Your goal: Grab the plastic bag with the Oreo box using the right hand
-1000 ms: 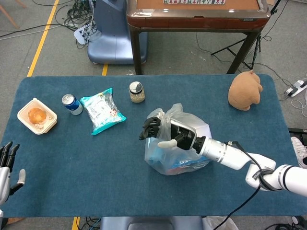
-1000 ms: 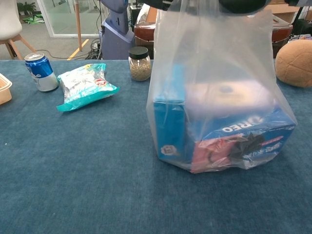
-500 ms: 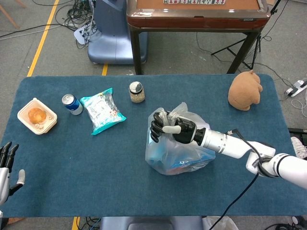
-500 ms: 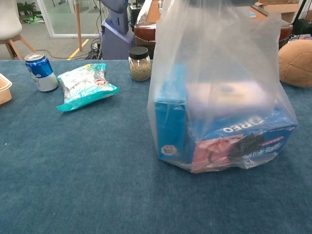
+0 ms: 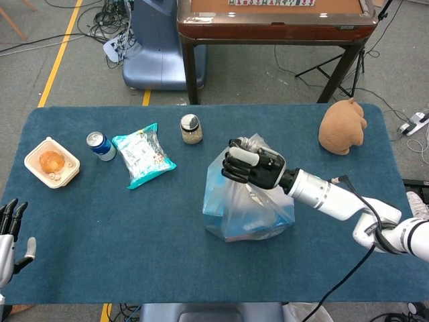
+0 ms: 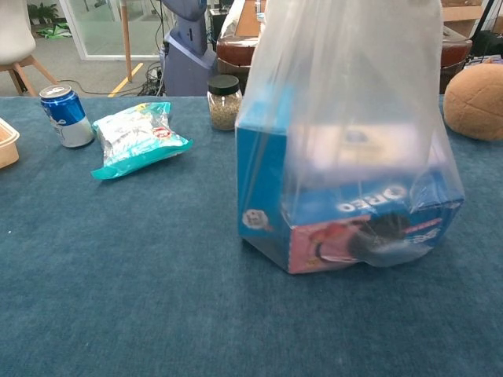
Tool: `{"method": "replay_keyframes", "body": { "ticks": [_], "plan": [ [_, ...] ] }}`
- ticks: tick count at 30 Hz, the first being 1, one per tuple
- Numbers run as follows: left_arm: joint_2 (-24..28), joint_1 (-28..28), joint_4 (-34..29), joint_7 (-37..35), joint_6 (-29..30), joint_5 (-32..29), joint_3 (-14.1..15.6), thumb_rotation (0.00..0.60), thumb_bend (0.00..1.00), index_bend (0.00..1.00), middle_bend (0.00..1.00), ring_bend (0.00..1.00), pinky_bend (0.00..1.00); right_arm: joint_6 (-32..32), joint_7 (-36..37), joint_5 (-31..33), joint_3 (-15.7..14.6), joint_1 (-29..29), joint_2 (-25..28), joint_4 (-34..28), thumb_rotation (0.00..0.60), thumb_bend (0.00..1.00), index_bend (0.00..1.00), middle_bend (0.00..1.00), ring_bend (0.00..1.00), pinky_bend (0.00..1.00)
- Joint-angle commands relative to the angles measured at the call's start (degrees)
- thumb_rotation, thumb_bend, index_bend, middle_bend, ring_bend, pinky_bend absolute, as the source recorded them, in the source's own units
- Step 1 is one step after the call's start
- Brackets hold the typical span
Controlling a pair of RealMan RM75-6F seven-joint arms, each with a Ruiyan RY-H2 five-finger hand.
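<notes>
Right hand (image 5: pixel 253 166) clenched tight on the gathered top of the plastic bag (image 5: pixel 248 201), mid-table. Inside, blue Oreo box (image 6: pixel 346 212), "OREO" readable in white through the film, cookie picture on a red patch below; from the chest view, box bottom tilted, whether clear of the cloth hard to tell. Left hand (image 5: pixel 10 235) at the near left table edge, fingers apart, holding nothing. Further left: blue can (image 5: pixel 100 145), teal snack packet (image 5: pixel 142 155), lettering too small to read.
</notes>
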Motion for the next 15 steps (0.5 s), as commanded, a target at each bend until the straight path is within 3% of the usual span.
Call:
{"method": "replay_keyframes", "body": {
  "ticks": [1, 15],
  "plan": [
    [-0.1, 0.0, 0.1, 0.1, 0.0, 0.0, 0.0, 0.6, 0.45, 0.0, 0.0, 0.0, 0.0, -1.5, -1.8, 1.5, 2.3, 0.4, 2.9, -2.8, 0.6, 0.48, 0.93, 0.95, 0.92, 0.94],
    [-0.6, -0.2, 0.7, -0.1, -0.7, -0.5, 0.0, 0.6, 0.45, 0.0, 0.0, 0.0, 0.0, -3.5, -3.6, 2.0, 9.0, 1.0, 8.6, -6.1, 0.6, 0.53, 0.95, 0.98, 0.95, 0.95]
  ]
}}
